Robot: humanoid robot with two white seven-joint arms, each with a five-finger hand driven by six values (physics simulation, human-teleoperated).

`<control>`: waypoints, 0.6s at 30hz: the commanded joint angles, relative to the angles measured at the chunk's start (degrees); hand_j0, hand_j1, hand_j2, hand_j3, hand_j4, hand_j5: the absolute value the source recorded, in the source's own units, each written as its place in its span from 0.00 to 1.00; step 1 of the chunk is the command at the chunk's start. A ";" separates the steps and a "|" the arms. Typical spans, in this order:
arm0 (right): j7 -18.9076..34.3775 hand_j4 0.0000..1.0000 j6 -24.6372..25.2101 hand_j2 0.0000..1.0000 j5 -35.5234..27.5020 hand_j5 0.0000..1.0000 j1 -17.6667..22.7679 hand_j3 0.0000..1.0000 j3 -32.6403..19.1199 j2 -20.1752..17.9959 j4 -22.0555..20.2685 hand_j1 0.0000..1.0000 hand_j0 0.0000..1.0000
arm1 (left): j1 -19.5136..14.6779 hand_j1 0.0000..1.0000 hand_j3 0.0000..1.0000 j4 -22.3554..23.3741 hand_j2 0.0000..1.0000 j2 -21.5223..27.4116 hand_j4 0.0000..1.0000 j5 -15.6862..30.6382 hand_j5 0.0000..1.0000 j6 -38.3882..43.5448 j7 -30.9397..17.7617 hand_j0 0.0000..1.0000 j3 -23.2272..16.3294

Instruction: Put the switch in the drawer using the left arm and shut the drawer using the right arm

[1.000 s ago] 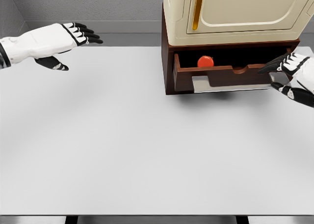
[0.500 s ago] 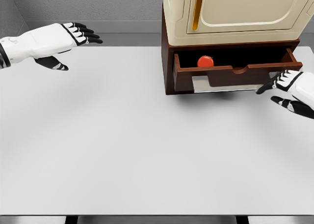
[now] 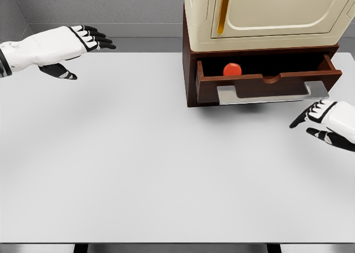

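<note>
The switch (image 3: 232,69), seen as a red-orange round knob, lies inside the open brown drawer (image 3: 266,84) at its left end. The drawer stands pulled out from the base of a cream cabinet (image 3: 266,14), with a grey handle plate (image 3: 272,92) under its front. My right hand (image 3: 316,120) hovers over the table in front of the drawer's right corner, fingers relaxed and apart from it, holding nothing. Far at the upper left my left hand (image 3: 83,45) stays raised, fingers stretched out and empty.
The white table (image 3: 138,164) spreads across the view, its front edge near the bottom. A grey wall runs behind it. The cabinet body overhangs the drawer at the back right.
My right hand has drawn back from the drawer's right front corner, moving down and toward me. The drawer stays open, and the left arm has not moved.
</note>
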 commanded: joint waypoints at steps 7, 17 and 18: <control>0.78 0.58 0.04 0.58 1.20 0.58 -1.76 0.58 0.38 1.17 0.72 0.58 0.58 | 0.00 1.00 1.00 0.00 1.00 0.06 1.00 0.34 1.00 0.08 -0.01 1.00 0.07; 1.92 0.57 0.04 0.57 2.43 0.57 -8.79 0.57 7.50 2.67 3.62 0.57 0.57 | 0.00 1.00 1.00 0.00 1.00 0.06 1.00 0.34 1.00 0.08 -0.01 1.00 0.07; 2.01 0.57 0.04 0.57 2.43 0.57 -8.79 0.57 7.50 2.67 3.62 0.57 0.57 | 0.00 1.00 1.00 0.00 1.00 0.06 1.00 0.34 1.00 0.08 0.08 1.00 0.07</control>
